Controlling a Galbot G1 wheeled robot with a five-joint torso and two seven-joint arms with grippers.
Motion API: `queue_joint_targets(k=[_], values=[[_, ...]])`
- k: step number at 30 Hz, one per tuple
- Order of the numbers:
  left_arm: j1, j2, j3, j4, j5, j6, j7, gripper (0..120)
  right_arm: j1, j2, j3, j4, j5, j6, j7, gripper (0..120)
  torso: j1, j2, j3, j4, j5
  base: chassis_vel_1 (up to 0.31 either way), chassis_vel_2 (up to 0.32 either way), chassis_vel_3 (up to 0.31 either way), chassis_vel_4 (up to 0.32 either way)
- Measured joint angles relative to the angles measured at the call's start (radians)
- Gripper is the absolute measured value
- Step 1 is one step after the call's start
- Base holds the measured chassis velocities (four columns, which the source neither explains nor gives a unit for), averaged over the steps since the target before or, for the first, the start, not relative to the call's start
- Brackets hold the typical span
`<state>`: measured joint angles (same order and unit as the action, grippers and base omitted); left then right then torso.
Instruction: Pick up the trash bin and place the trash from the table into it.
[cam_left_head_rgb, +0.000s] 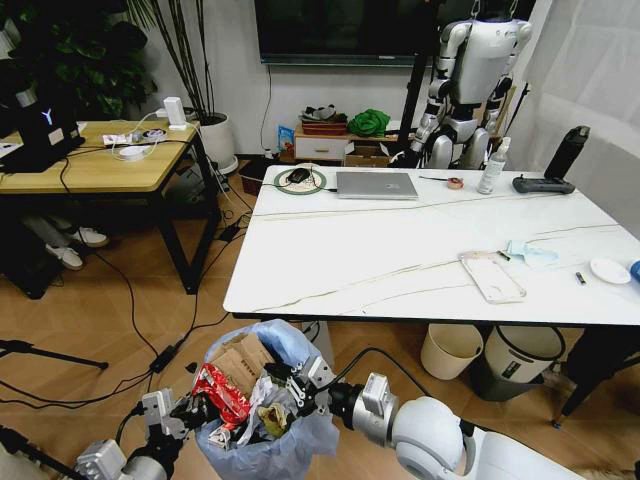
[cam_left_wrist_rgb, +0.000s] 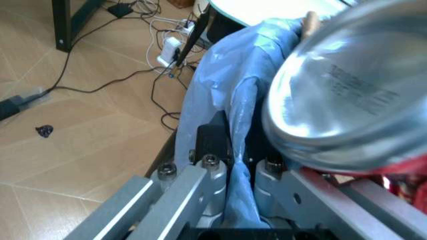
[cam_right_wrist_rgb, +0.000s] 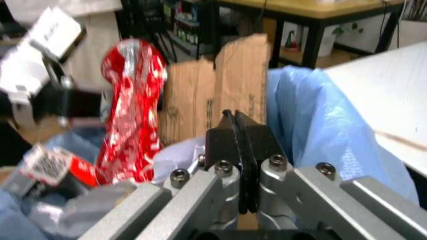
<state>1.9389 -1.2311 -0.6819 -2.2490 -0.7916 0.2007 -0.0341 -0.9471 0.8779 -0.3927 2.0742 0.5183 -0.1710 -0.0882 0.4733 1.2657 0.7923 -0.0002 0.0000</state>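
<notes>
Blue-bagged trash bin (cam_left_head_rgb: 262, 410) sits at 6 o'clock in my head view, held off the floor in front of the table (cam_left_head_rgb: 400, 255) edge, already stuffed: brown cardboard (cam_left_head_rgb: 240, 362), a red wrapper (cam_left_head_rgb: 222, 392), crumpled tissue. I read the left gripper (cam_left_head_rgb: 190, 412) at the bin's 9 o'clock rim; the left wrist view shows its fingers closed down on a fold of the blue liner (cam_left_wrist_rgb: 230, 150), so it carries the bin. Right gripper (cam_left_head_rgb: 300, 385) is at the bin's 2 o'clock rim, over the contents; the right wrist view shows its fingers (cam_right_wrist_rgb: 241, 145) pressed flat together with nothing between them.

Remaining on the table toward 3 o'clock: clear plastic tray (cam_left_head_rgb: 492, 276), pale-blue mask (cam_left_head_rgb: 527, 252), white lid (cam_left_head_rgb: 609, 270).

Judgement: a fetch for the next piece is due. To do it well I would keep the left grip firm and the bin level, lift the right arm straight clear of the cardboard before swinging, then take the tray by an edge.
</notes>
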Motion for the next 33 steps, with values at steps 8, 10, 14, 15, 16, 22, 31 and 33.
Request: queue_joint_targets(k=[8,10,14,15,16,22,31,33], values=[[-0.005,0.004,0.000,0.011,-0.006,0.000,0.000,0,0.001,0.017,0.098,0.083,0.095,0.036,0.009,25,0.000,0.000,0.000,0.0002,-0.0001,0.000,0.000,0.000,0.000],[-0.006,0.005,0.000,0.011,-0.007,0.000,0.000,0,-0.003,0.017,0.108,0.085,0.098,0.035,0.013,26,0.000,0.000,0.000,0.0002,0.0000,0.000,0.000,0.000,0.000],[-0.008,0.016,0.005,0.021,-0.007,0.000,0.000,0,-0.098,0.013,0.289,0.080,0.133,0.037,0.102,46,0.000,0.000,0.000,0.0001,0.0000,0.000,0.000,0.000,0.000],[-0.008,0.016,0.005,0.021,-0.007,0.000,0.000,0,-0.098,0.013,0.289,0.080,0.133,0.037,0.102,46,0.000,0.000,0.000,0.0001,0.0000,0.000,0.000,0.000,0.000],[-0.006,0.020,0.009,0.025,-0.002,0.001,-0.001,0,-0.136,0.016,0.348,0.071,0.144,0.042,0.125,51,0.000,0.000,0.000,0.0001,0.0000,0.000,0.000,0.000,0.000],[0.003,0.053,0.007,0.052,0.030,0.010,-0.017,0,-0.320,0.067,0.571,0.021,0.143,0.097,0.144,72,0.000,0.000,0.000,-0.0003,0.0001,0.000,0.000,0.000,0.000],[0.030,0.097,-0.007,0.050,0.058,0.017,-0.027,0,-0.553,0.353,0.877,-0.118,0.019,0.350,-0.115,100,0.000,0.000,0.000,-0.0001,0.0001,0.000,0.000,0.000,0.000],[0.032,0.098,-0.006,0.044,0.059,0.017,-0.024,0,-0.572,0.390,0.910,-0.137,-0.005,0.368,-0.131,100,0.000,0.000,0.000,-0.0001,0.0003,0.000,0.000,0.000,0.000]])
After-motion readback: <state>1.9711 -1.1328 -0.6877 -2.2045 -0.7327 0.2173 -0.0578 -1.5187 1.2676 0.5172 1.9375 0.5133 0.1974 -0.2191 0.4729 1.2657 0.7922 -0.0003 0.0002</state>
